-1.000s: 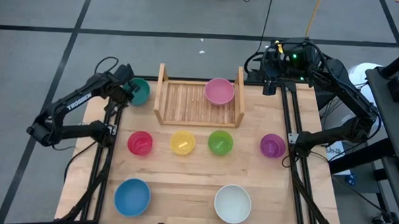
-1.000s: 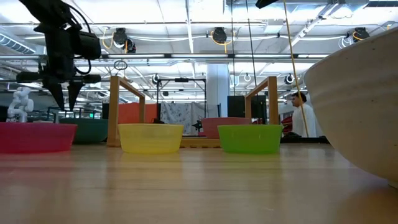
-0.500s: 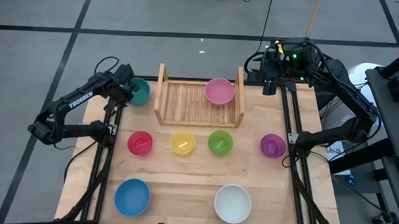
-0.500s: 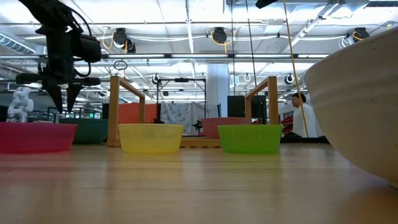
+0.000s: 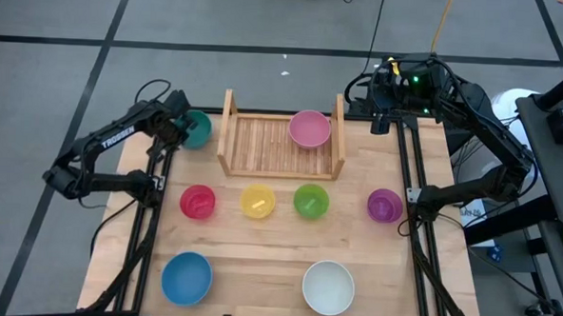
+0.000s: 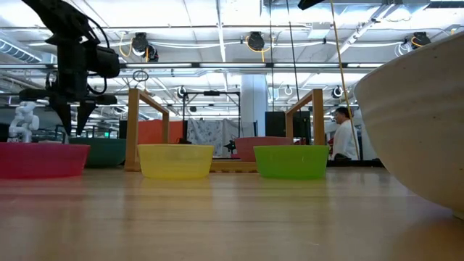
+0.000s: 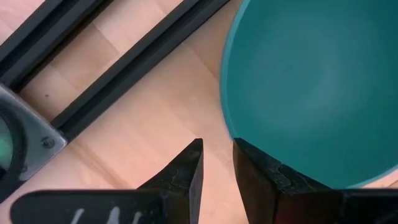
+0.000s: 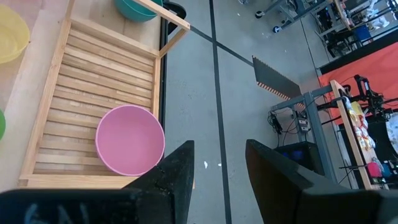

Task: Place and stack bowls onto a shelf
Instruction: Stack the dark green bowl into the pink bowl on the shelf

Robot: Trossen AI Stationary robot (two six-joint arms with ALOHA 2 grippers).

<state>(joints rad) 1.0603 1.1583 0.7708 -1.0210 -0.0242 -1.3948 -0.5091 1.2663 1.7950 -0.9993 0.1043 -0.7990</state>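
Bowls sit all over the big plywood table (image 5: 277, 258). The low light-wood slatted shelf (image 5: 263, 143) holds just one — the small round pink plastic bowl (image 5: 309, 129), at its right end. The left gripper (image 7: 216, 163) hangs over the rim of the small round teal green plastic bowl (image 5: 197, 128), beside the shelf, fingers a little apart, holding nothing. The right gripper (image 8: 219, 163) waits behind the shelf, fingers spread.

teal bowl (image 5: 197, 128) sitting by the black left gripper (image 5: 173, 134) | pink bowl (image 5: 309, 129) lying on the pale slatted wood shelf (image 5: 263, 143) | red bowl (image 5: 198, 201), yellow bowl (image 5: 258, 201), green bowl (image 5: 311, 200), purple bowl (image 5: 384, 204) lining up | blue bowl (image 5: 186, 277) and white bowl (image 5: 328, 286) showing nearest | light wood table (image 5: 259, 248) showing grain
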